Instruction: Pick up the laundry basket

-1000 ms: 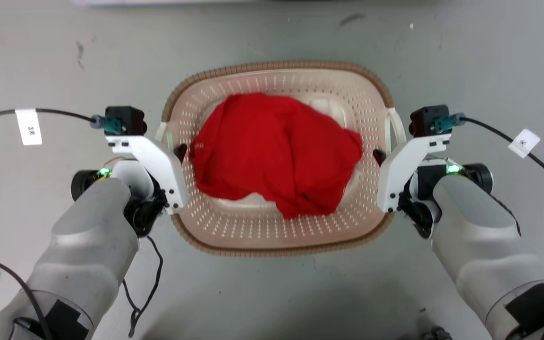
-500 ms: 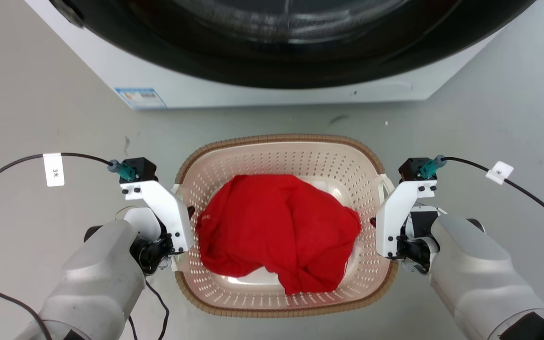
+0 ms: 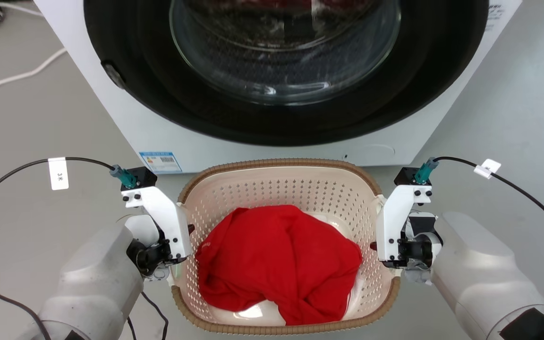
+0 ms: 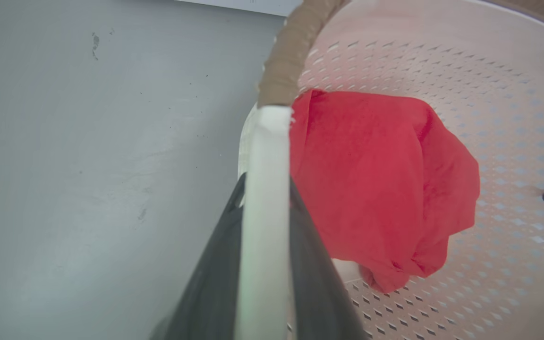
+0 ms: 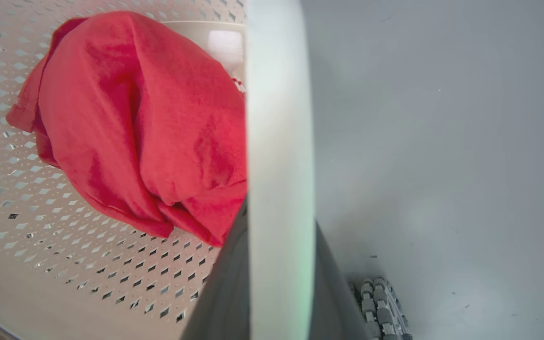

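Now the white washing machine [image 3: 111,137] stands at the far side, on the grey floor [image 3: 26,123]. Just before it, between both arms, is the laundry basket [image 3: 276,193], and a red cloth [image 3: 279,264] lies crumpled inside. The left gripper [image 4: 266,186] is pressed together on the basket's left handle [image 4: 265,226], with one dark finger at each side of it. The right gripper [image 5: 279,212] pinches the right handle [image 5: 279,118] in the same way.
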{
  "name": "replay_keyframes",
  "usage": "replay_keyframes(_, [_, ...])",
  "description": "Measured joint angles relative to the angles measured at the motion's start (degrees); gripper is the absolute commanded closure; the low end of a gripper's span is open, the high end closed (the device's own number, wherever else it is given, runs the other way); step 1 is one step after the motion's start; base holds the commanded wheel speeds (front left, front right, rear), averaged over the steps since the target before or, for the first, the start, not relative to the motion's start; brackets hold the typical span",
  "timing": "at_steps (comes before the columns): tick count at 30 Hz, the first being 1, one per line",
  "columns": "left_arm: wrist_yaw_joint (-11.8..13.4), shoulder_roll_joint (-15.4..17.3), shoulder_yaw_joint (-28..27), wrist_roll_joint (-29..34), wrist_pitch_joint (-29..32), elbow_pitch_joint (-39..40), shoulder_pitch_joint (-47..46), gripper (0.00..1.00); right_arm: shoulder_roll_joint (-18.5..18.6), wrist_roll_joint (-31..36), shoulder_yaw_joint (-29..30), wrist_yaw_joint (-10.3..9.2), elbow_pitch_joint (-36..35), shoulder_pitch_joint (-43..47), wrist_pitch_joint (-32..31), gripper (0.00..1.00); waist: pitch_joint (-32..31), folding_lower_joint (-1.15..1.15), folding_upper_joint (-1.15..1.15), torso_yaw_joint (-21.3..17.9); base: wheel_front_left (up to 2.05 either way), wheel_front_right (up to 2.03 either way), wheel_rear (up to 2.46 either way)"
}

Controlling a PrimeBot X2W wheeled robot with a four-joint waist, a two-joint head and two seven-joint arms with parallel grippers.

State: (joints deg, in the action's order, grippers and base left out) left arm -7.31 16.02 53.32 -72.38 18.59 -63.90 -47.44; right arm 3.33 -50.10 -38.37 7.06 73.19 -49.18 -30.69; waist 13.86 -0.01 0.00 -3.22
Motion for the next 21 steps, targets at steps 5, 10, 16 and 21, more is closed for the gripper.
replay_keyframes(5, [0.00,-0.12,0.33,-1.03,2.00,-0.73,-0.11,1.00,-0.02,-1.48,0.25,0.00,0.49,-0.04,-4.39,1.00,-3.85,0.00,0.00,0.04,0.00,0.00,0.00])
replay_keyframes(10, [0.00,-0.33,0.73,-1.62,3.01,-1.02,0.47,1.00,0.02,-2.46,0.44,0.00,0.63,0.96,-5.92,1.00,-6.32,0.00,0.00,0.11,0.00,0.00,0.00])
replay_keyframes(16, [0.00,-0.69,1.35,-2.60,3.93,-1.54,3.01,1.00,-0.03,-2.89,0.23,0.00,0.86,3.47,-6.94,1.00,-9.98,0.00,0.00,0.27,0.00,0.00,0.00])
replay_keyframes(21, [0.00,-1.00,1.72,-3.45,4.03,-1.85,5.27,1.00,-0.04,-2.89,0.19,0.00,0.86,5.78,-7.94,1.00,-12.68,0.00,0.00,0.07,0.00,0.00,0.00])
